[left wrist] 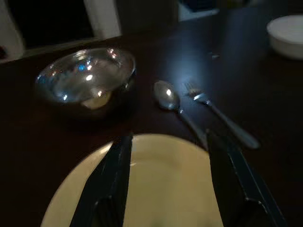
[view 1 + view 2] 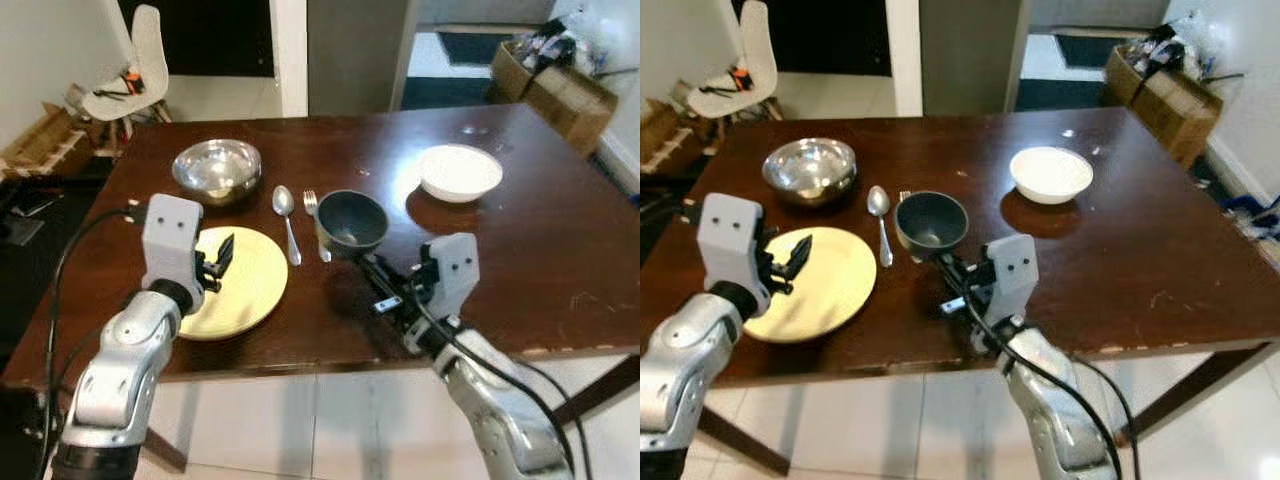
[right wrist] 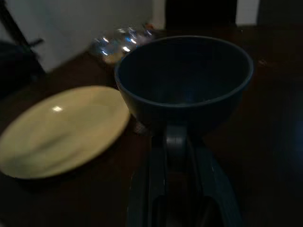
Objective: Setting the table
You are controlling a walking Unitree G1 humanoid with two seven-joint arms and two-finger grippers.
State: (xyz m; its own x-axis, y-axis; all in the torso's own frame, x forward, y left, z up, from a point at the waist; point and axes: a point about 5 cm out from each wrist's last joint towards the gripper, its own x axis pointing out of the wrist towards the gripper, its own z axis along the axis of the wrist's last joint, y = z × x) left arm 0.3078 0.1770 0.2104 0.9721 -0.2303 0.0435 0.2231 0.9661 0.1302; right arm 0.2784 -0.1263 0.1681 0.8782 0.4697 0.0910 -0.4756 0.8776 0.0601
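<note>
Your right gripper (image 2: pixel 362 262) sits nearest, low over the front part of the dark wooden table (image 2: pixel 560 250), its two black fingers pinched together on the handle of the dark cup. From the head views you can see the cup raised and tilted; its underside hides the middle of the fork (image 2: pixel 315 224), and whether it touches the fork cannot be told. Your left gripper (image 2: pixel 221 256) hovers over the yellow plate (image 2: pixel 250 283) at the front left of the table, fingers spread apart with nothing between them; the left wrist view shows both fingers (image 1: pixel 111 177) above the plate's surface. You will find the spoon (image 2: pixel 286 218) lying just right of the plate, bowl end pointing away from you, with the fork close beside it on its right. Behind the plate stands a shiny metal bowl (image 2: pixel 217 169). A white bowl (image 2: pixel 459 172) rests well apart on the right half of the table. Beyond the far left corner stands a white chair (image 2: pixel 132 72), and cardboard boxes (image 2: pixel 560 90) sit on the floor at the far right.
</note>
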